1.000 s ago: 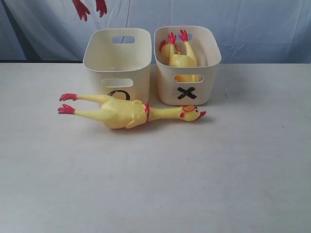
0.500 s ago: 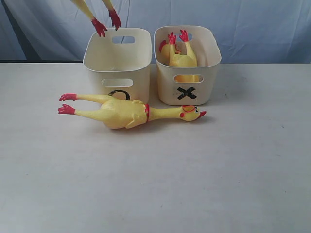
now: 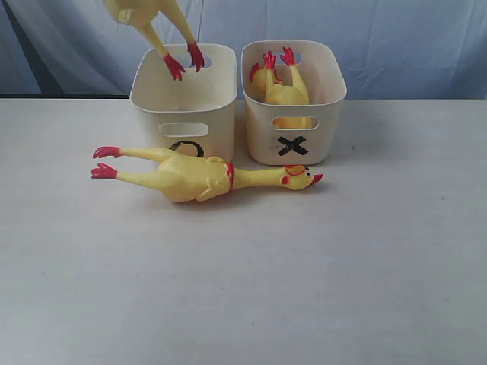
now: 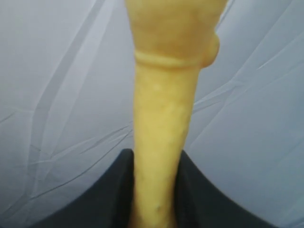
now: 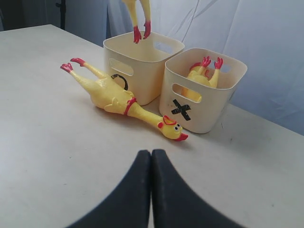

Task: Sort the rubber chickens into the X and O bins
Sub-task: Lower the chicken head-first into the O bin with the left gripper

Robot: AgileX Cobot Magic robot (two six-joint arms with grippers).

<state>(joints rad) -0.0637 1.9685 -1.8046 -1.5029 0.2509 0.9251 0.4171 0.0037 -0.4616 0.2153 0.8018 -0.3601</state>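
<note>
Pale counter [image 3: 304, 266]: left gripper [image 4: 156, 164] clamps a hanging chicken [image 3: 152, 23], its feet above the O bin [image 3: 183, 99]; right gripper [image 5: 151, 154] is closed, empty.

The hanging chicken [image 3: 137, 11] and the lying chicken [image 3: 190, 177] are yellow with red feet. The X bin [image 3: 262, 133] and O bin [image 3: 152, 125] are cream with black marks.

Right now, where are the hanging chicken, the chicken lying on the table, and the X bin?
hanging chicken [image 3: 135, 9], exterior view, lower body
lying chicken [image 3: 190, 179], exterior view, belly
X bin [image 3: 262, 141], exterior view, front wall beside the mark
</note>
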